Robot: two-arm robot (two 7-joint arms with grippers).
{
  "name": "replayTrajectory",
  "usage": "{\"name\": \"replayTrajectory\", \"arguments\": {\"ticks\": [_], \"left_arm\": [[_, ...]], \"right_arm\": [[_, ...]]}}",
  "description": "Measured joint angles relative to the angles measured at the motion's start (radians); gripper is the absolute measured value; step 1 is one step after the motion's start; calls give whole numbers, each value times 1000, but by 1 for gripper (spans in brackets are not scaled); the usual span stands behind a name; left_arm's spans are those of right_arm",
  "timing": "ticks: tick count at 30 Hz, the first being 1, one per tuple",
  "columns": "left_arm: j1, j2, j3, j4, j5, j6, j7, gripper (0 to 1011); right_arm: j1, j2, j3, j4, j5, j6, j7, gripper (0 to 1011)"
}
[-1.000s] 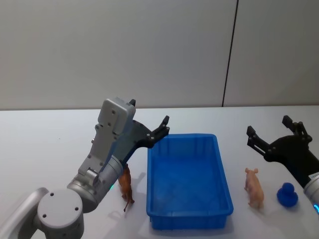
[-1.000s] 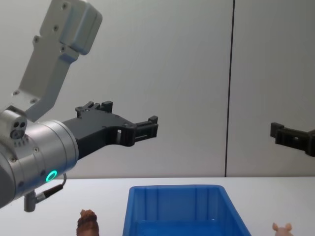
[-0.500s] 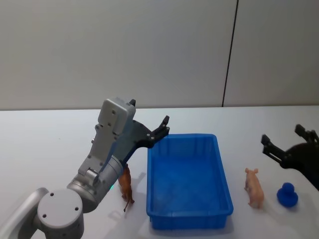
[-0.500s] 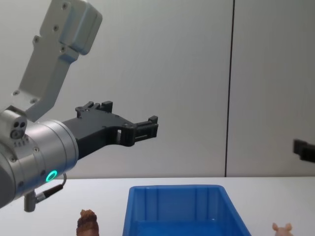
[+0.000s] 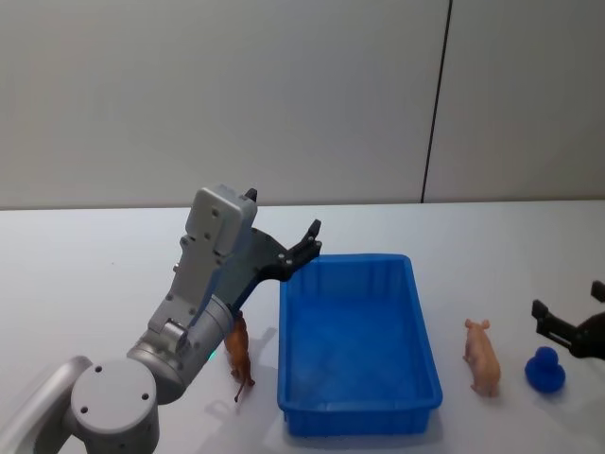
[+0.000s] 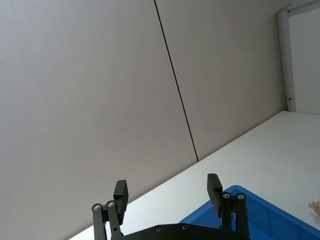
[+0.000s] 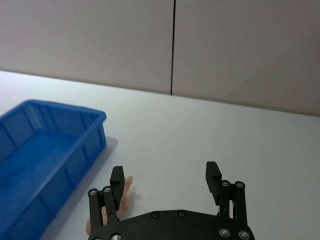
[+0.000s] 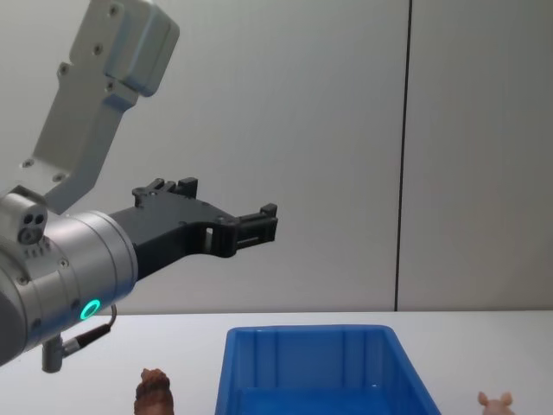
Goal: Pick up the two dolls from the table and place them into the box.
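Both dolls stand on the bench outside the box, and both grippers are empty, their fingers spread.

Seen from the head, the blue box (image 5: 359, 257) sits mid-bench (image 5: 85, 274). The reddish-brown doll (image 5: 238, 355) stands just beside its wall at 8 o'clock, its top partly hidden by the left arm. The pale pink doll (image 5: 482, 356) stands near the box at 4 o'clock. A small dark-blue figure (image 5: 545, 370) sits just beside the pink doll at 3 o'clock. The left gripper (image 5: 307, 242) hangs in the air over the box's 11 o'clock corner. The right gripper (image 5: 570, 305) hangs at the view's 3 o'clock edge, above the dark-blue figure. Open white bench runs from the box toward 12 and 9 o'clock.
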Motion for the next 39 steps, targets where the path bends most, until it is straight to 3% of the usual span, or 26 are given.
{"name": "replayTrajectory", "arguments": {"ticks": [15, 39], "left_arm": [[0, 0, 0, 0, 0, 0, 0, 1001], [0, 0, 0, 0, 0, 0, 0, 1001]], "right_arm": [[8, 19, 4, 75, -17, 53, 55, 1001], [51, -19, -39, 191, -50, 105, 115, 994]]}}
